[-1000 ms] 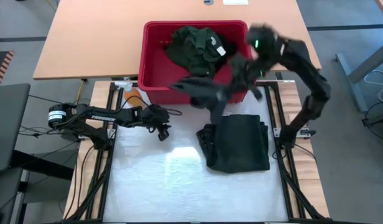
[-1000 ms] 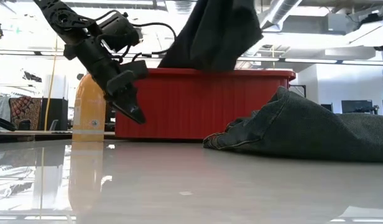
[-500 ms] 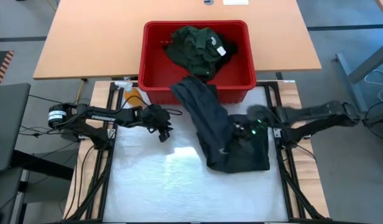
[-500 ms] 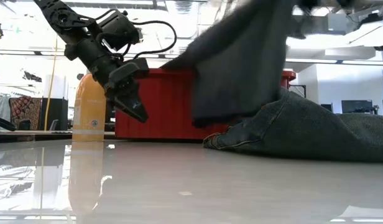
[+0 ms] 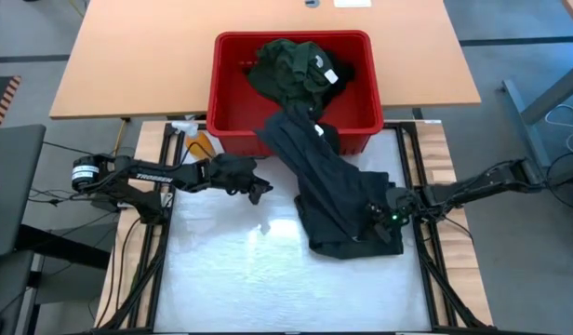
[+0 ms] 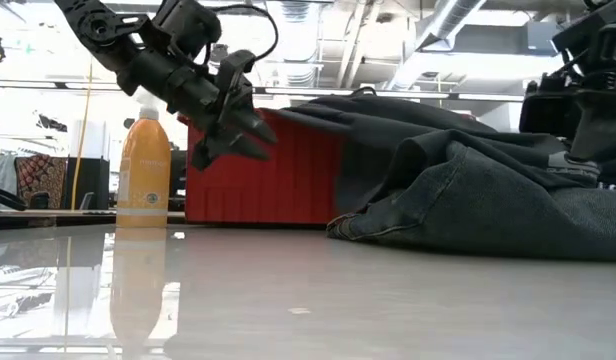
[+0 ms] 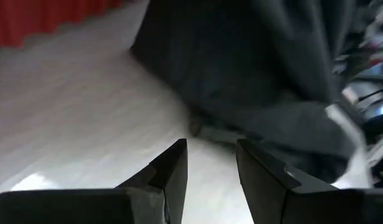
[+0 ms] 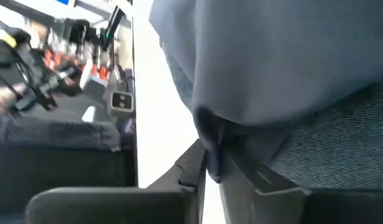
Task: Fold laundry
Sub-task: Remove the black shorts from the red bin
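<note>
Dark garment (image 5: 319, 172) pinched between right gripper (image 5: 391, 216) fingers, trailing back over basket (image 5: 233, 123) rim. Left gripper (image 5: 259, 191) fingers slightly parted, empty, cloth just ahead. Risk: trailing end snags the rim, tugging the basket.

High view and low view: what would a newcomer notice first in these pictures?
First, the long dark garment trailing from the rim of the red basket down onto a folded dark pile on the white table. The right end effector is shut on its lower end, over that pile. The left end effector hangs open, empty, to the garment's left, and a green shirt lies in the basket.
</note>
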